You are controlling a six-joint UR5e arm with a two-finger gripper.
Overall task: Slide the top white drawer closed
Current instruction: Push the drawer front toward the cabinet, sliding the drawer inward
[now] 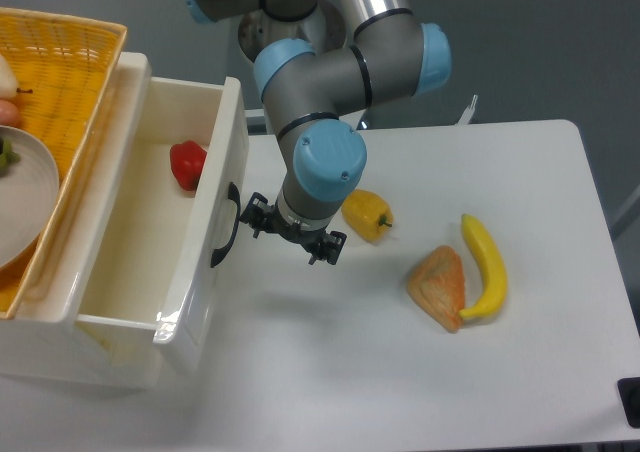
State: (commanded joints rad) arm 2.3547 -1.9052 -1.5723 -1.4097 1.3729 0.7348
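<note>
The top white drawer (195, 262) stands pulled out to the right from its cabinet, its glossy front panel carrying a black curved handle (226, 224). A red pepper (187, 163) lies inside the tray near the front panel. My gripper (290, 235) hangs just right of the handle, close against the drawer front. Its fingers are spread wide open under the wrist. Nothing is visibly held.
A yellow wicker basket (70, 72) with a white plate (25, 197) sits on top of the cabinet at left. On the table lie a yellow pepper (367, 213), an orange wedge-shaped item (440, 285) and a banana (485, 267). The table's right half holds nothing else.
</note>
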